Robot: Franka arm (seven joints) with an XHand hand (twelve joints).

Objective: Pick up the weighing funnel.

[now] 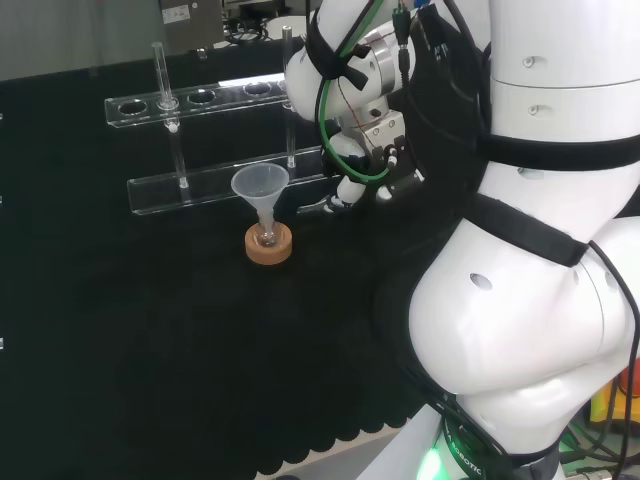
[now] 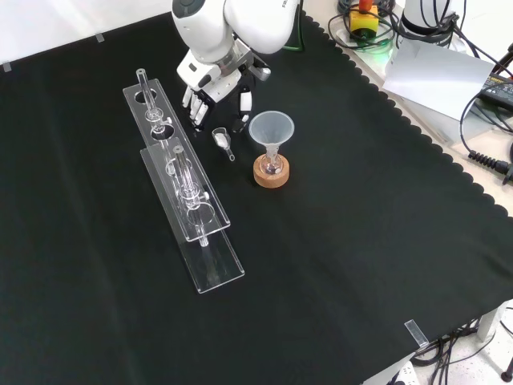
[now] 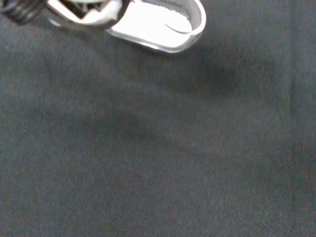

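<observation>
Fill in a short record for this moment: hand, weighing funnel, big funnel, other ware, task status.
hand: open, fingers pointing down at the cloth, holding nothing
weighing funnel: lying on the cloth just below the fingertips in the front view, not held
funnel: upright, mouth up, stem in a small flask on a cork ring, right of the weighing funnel in the front view
rack: clear, left of the weighing funnel in the front view
task status: pick-up not yet done

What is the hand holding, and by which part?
Nothing: the weighing funnel lies on the cloth, apart from the straight fingers of the hand.
</observation>
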